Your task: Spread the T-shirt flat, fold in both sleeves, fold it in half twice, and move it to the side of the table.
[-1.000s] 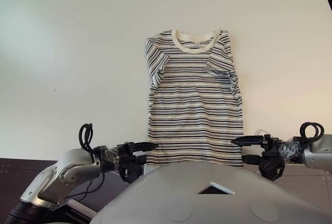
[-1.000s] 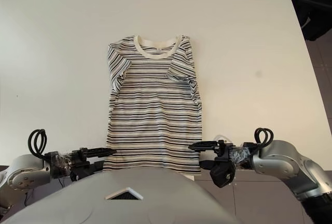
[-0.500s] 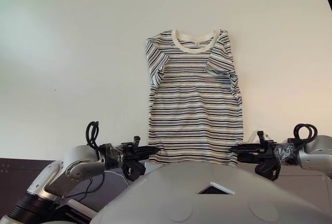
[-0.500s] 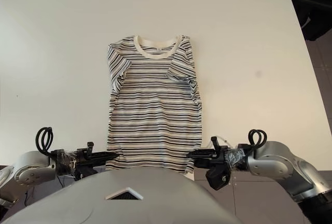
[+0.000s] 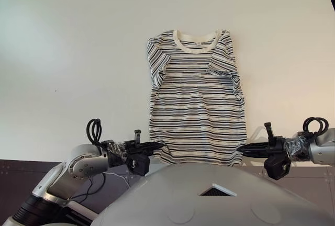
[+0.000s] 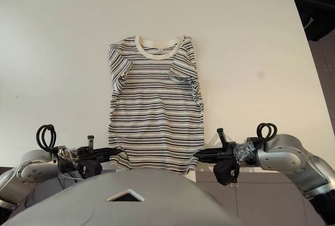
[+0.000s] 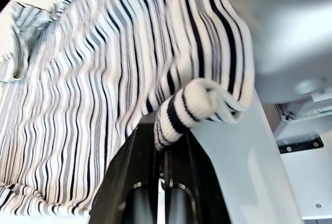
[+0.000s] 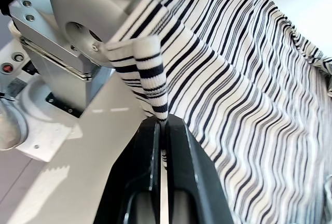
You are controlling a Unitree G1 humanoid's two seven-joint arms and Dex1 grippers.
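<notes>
At table (image 5: 73,53) edge, 2 pincers (image 5: 158,145) (image 5: 242,149) clamp T-shirt (image 5: 196,95)

White table (image 5: 78,53), 1 striped T-shirt (image 5: 196,105) near its middle.

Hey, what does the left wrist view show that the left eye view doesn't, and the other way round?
The left wrist view adds a close look at the grip: the left gripper is shut on a bunched roll of the T-shirt hem.

The left eye view adds the layout: the shirt lies flat on the white table with its collar farthest from the robot and its sleeves folded in. The right gripper is at the other near corner.

Both show the striped T-shirt with the left gripper at its near left corner.
</notes>
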